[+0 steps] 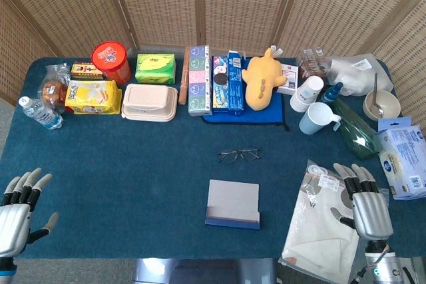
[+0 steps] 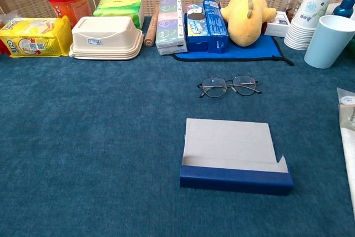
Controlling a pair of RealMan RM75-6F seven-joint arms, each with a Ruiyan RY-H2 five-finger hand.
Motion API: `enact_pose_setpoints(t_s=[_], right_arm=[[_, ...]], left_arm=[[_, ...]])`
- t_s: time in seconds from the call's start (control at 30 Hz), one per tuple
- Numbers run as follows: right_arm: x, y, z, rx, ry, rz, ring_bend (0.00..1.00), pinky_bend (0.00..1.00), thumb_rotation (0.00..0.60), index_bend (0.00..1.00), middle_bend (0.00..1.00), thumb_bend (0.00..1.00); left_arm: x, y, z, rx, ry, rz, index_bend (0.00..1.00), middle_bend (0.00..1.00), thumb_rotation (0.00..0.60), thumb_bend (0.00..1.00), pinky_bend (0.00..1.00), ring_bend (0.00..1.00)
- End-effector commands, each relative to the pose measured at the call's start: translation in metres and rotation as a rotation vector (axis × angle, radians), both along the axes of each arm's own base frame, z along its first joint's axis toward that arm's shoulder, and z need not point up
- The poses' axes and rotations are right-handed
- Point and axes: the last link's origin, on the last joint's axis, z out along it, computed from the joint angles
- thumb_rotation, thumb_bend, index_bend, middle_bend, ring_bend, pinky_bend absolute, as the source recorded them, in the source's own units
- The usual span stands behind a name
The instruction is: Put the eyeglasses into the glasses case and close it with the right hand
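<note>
**A:** What did the containers hold?

**B:** The glasses case [image 2: 233,159] lay open near the front middle of the blue table [image 1: 133,177], its grey lid flap folded back flat and its navy body toward the robot. Nothing lay inside it. The eyeglasses [image 2: 229,86] sat on the cloth just behind the case, apart from it, arms folded in and lenses upright.

**A:** And the other vessels?

**B:** A cream lunch box [image 1: 150,102] stood closed in the back row, so its contents could not be told. A red tub [image 1: 111,60] beside it had its lid on. A light blue mug [image 1: 316,119] stood next to a stack of paper cups [image 1: 306,92]; I could not see into either. At the far right a bowl [image 1: 381,104] held a spoon [image 1: 376,94].

**A:** Where were the hands?

**B:** The right hand [image 1: 363,201] hovered at the front right, over a white bag [image 1: 323,221], palm down, fingers released and spread, grasping nothing. It was well apart from both case and eyeglasses. The left hand [image 1: 20,207] hung at the front left edge, fingers likewise extended and apart, holding nothing. Neither hand showed in the chest view.
</note>
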Motion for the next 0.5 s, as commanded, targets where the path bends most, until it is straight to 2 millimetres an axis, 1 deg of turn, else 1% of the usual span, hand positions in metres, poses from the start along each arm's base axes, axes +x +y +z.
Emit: enact_pose_setpoints(t_s=[0.03,0.3,0.5], right_arm=[[-0.0016,-0.0005,-0.0009,0.003,0.000,-0.005,0.10,0.13,0.600,0.13,0.18,0.14],[-0.0043,-0.0030,-0.0011,0.008,0.001,-0.012,0.10,0.13,0.600,0.14,0.18,0.15],[-0.0055,-0.0021,-0.0019,0.010,-0.006,-0.009,0.10,0.13,0.600,0.14,0.18,0.15]], left_arm=[[0.0014,0.0014,-0.0009,-0.003,0.002,-0.005,0.12,0.05,0.600,0.28,0.00,0.00],[0.0026,0.0028,-0.0041,-0.015,0.009,-0.002,0.12,0.05,0.600,0.29,0.00,0.00],[0.0037,0.0016,-0.0006,0.000,0.010,-0.010,0.12,0.05,0.600,0.28,0.00,0.00]])
